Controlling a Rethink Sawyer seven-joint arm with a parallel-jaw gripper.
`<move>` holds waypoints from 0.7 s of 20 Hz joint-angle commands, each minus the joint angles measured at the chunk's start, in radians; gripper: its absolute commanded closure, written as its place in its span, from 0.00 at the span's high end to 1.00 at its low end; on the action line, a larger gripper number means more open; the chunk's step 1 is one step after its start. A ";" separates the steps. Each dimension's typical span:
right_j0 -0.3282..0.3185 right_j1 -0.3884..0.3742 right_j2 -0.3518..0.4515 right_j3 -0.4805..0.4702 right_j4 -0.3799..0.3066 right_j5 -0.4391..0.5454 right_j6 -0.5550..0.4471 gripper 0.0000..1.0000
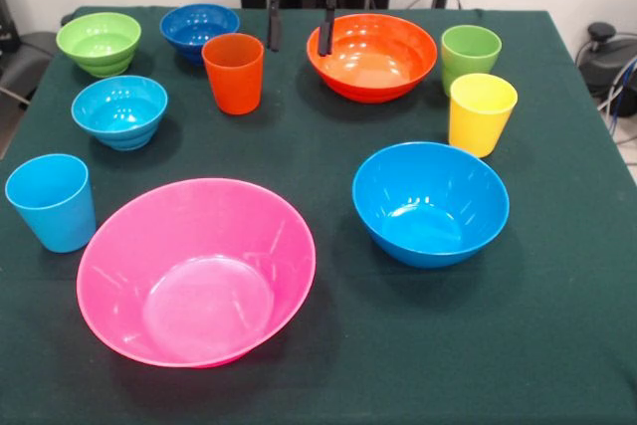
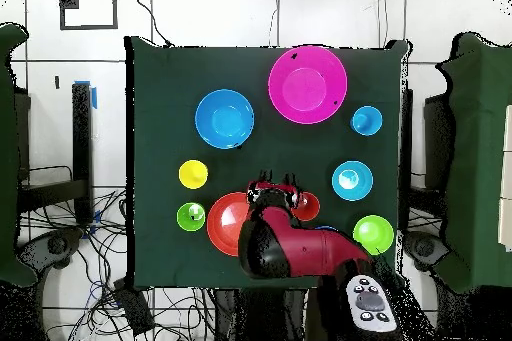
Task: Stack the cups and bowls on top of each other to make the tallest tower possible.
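Observation:
My gripper [image 1: 300, 32] [image 2: 277, 179] hangs open and empty at the far edge, between the orange cup [image 1: 234, 73] [image 2: 306, 207] and the large orange bowl [image 1: 372, 57] [image 2: 228, 225]. The pink bowl [image 1: 196, 271] [image 2: 307, 84] and large blue bowl [image 1: 430, 202] [image 2: 224, 118] sit near the front. Small bowls stand at the left: green [image 1: 100, 43], dark blue [image 1: 199, 29], light blue [image 1: 120, 111]. A light blue cup [image 1: 52, 201] is front left. Green cup [image 1: 471, 55] and yellow cup [image 1: 482, 112] are right. Every piece stands alone upright; no tower is in view.
A dark green cloth [image 1: 557, 345] covers the table. Cables and equipment lie on the floor beyond the table's right edge [image 1: 612, 67]. In the overhead view the red arm [image 2: 300, 249] hides the dark blue bowl.

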 commanded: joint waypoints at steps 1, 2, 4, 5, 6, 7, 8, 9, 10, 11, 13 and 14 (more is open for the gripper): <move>-0.148 0.005 0.178 -0.015 0.111 0.618 -0.035 1.00; -0.164 0.019 0.187 -0.005 0.101 0.597 -0.032 1.00; -0.163 0.020 0.178 0.035 0.087 0.546 -0.008 1.00; -0.172 0.010 0.185 0.073 0.088 0.528 0.015 1.00; -0.181 0.001 0.192 0.111 0.089 0.510 0.038 1.00; -0.179 -0.014 0.193 0.140 0.084 0.493 0.055 1.00; -0.178 -0.028 0.193 0.169 0.079 0.475 0.072 1.00; -0.185 -0.036 0.203 0.201 0.084 0.465 0.093 1.00; -0.187 -0.039 0.205 0.224 0.085 0.450 0.112 1.00; -0.181 -0.039 0.199 0.233 0.075 0.432 0.120 1.00; -0.175 -0.028 0.187 0.245 0.064 0.400 0.131 1.00; -0.171 -0.019 0.180 0.249 0.058 0.382 0.136 1.00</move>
